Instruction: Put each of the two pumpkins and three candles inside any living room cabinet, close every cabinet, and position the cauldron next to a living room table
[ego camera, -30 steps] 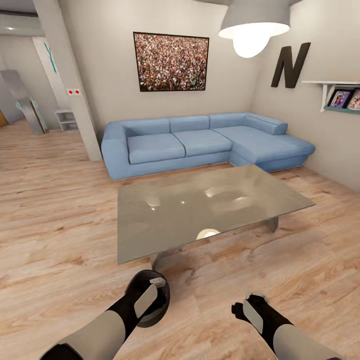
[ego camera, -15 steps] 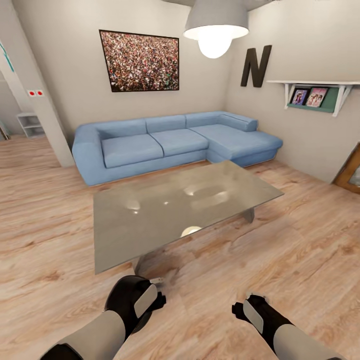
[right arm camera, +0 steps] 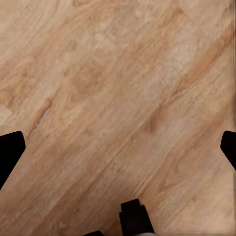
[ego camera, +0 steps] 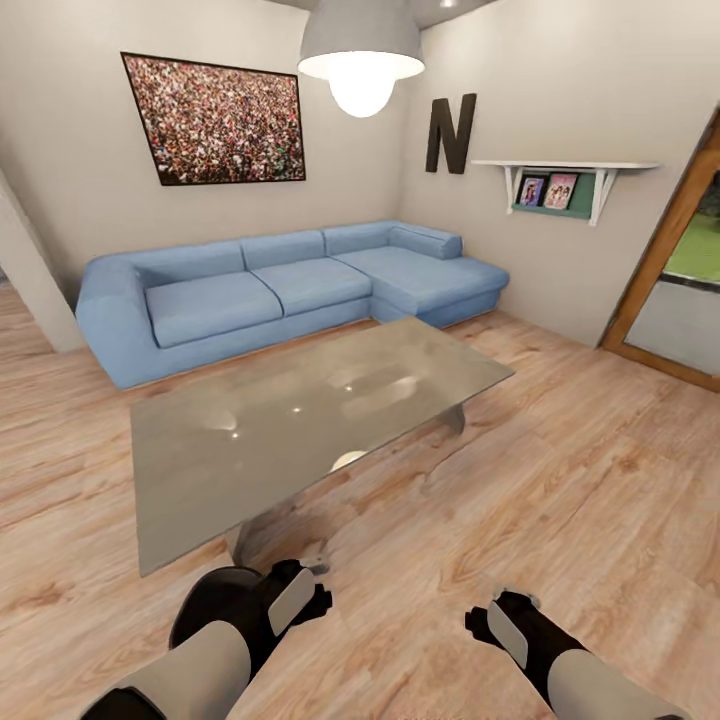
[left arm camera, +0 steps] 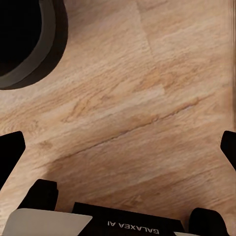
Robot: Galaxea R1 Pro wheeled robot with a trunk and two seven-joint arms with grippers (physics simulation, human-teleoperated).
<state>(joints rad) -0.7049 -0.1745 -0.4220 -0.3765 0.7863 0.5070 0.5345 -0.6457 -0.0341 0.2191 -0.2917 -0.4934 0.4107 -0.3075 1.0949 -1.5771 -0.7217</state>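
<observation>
Facing a living room: glass-topped coffee table (ego camera: 300, 430) in the middle of the head view, blue corner sofa (ego camera: 280, 290) behind it against the wall. Pendant lamp (ego camera: 360, 55) lit overhead. Framed crowd picture (ego camera: 218, 120) on the back wall, black letter N (ego camera: 451, 134) on the side wall, and a white shelf (ego camera: 565, 178) with two small framed photos beyond that. Wood-framed doorway (ego camera: 675, 280) at far right. Wood-plank floor (ego camera: 560, 480) throughout.

Cauldron (ego camera: 213, 612) — black, round, wide-mouthed — sits on the floor near the table's near corner, partly hidden behind the left forearm. In the left wrist view its dark rim (left arm camera: 34, 44) shows at one corner, beside the gripper and not between the fingers.

Left gripper (left arm camera: 118, 147): fingertips (left arm camera: 11, 152) at both edges of the wrist view, spread wide, bare floor between them — holding nothing. In the head view it hangs low, just beside the cauldron.

Right gripper (right arm camera: 118, 147): fingertips (right arm camera: 10, 152) likewise wide apart over bare planks, empty. In the head view the right gripper (ego camera: 503, 625) hangs low over the floor, well apart from the cauldron.
</observation>
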